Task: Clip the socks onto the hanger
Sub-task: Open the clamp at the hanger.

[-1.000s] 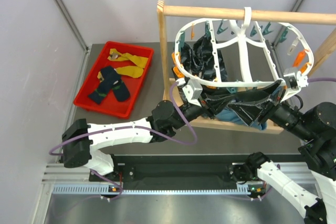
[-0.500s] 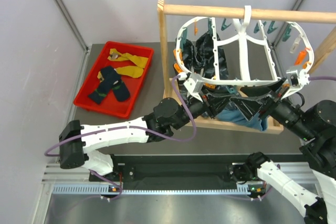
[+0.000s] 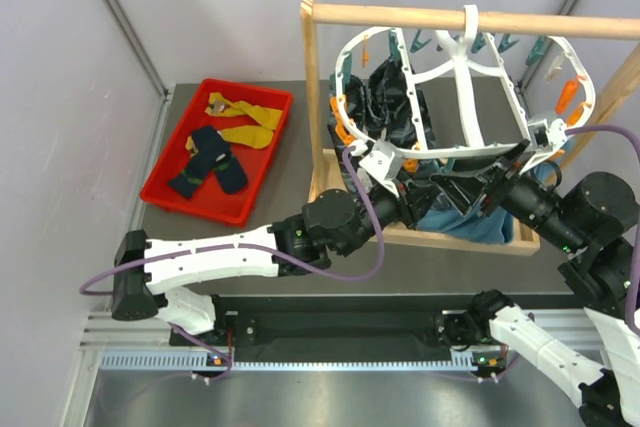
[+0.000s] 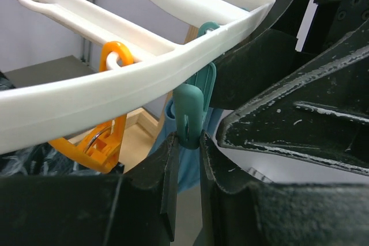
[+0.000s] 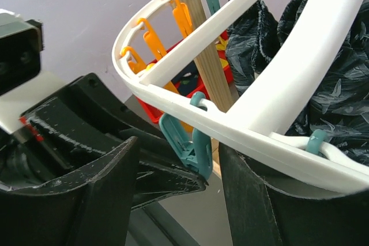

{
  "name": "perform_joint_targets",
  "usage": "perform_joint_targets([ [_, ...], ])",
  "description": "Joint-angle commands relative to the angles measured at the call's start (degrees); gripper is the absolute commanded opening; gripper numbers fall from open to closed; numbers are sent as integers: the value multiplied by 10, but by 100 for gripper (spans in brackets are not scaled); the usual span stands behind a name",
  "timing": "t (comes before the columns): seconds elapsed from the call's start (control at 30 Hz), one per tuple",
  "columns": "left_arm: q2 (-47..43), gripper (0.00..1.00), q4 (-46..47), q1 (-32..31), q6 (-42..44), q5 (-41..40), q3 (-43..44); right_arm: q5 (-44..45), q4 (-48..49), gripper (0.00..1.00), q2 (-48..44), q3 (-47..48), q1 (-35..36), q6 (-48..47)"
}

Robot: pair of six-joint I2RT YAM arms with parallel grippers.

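The white oval hanger (image 3: 466,72) hangs from a wooden rod and tilts up at its near rim. My left gripper (image 3: 440,179) is shut on a teal clip peg (image 4: 192,108) under that near rim (image 4: 132,82). My right gripper (image 3: 495,182) is open, its fingers set wide on either side of the same peg (image 5: 196,142), just below the rim (image 5: 242,133). The navy socks (image 3: 207,160) and mustard-yellow socks (image 3: 245,119) lie in a red tray (image 3: 165,192) at the left, away from both grippers.
A dark patterned cloth (image 3: 392,107) hangs from the hanger's left half. A teal-blue cloth (image 3: 455,219) lies on the wooden rack's base (image 3: 400,237). The rack's post (image 3: 311,97) and rod (image 3: 400,17) stand close. Orange pegs (image 4: 109,136) hang beside the teal one.
Both grippers have turned a little at the hanger. Its near rim is about as high as before. The left elbow has shifted right.
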Motion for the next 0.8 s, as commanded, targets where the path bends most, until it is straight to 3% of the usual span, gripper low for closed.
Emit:
perform_joint_targets([
  [0.0,-3,0,-31,-25,50,-53,44,27,34,57,8,17,1,3],
  [0.4,42,0,-62,-63,120,-123,94,63,31,53,19,27,1,49],
  [0.77,54,0,-69,-70,132,-140,104,90,2,36,28,39,1,56],
])
